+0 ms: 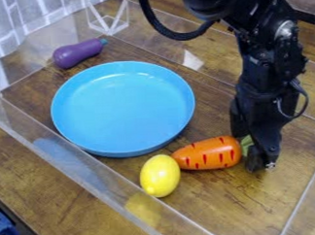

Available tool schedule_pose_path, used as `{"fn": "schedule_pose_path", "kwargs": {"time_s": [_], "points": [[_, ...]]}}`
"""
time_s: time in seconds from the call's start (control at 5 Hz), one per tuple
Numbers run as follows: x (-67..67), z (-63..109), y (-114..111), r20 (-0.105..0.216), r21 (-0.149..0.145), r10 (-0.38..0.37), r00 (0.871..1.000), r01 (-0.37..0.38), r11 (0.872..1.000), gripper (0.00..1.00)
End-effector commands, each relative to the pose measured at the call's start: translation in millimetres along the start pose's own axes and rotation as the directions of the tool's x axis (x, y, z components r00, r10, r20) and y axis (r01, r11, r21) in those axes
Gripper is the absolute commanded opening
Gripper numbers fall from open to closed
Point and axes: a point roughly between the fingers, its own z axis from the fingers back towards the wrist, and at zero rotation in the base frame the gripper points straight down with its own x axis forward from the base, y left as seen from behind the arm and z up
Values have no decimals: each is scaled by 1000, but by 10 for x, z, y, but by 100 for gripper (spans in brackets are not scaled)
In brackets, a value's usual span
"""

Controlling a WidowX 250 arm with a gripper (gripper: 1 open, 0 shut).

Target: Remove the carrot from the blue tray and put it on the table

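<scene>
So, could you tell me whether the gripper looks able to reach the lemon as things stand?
Probably yes: the open gripper sits by the carrot's leafy end, and the lemon lies uncovered just beyond, though the carrot lies between them.

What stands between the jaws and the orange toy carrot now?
Nothing visible. The black gripper stands right at the leafy green end of the ridged orange toy carrot, which already lies on the dark brown wooden table, outside the round blue plastic tray.

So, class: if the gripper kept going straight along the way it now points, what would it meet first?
The gripper points steeply down beside the carrot's leafy end, so probably the table first, though depth is unclear.
</scene>
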Motion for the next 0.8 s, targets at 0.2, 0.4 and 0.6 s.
{"fn": "schedule_pose_path", "kwargs": {"time_s": [0.2, 0.4, 0.6], "points": [[-35, -57, -163, -32, -46, -6, 999, 5, 999, 0], [-30, -56, -216, -36, -65, 6, 999, -8, 998, 100], [-29, -51, -268, -43, -86, 19, 999, -23, 996, 100]]}}
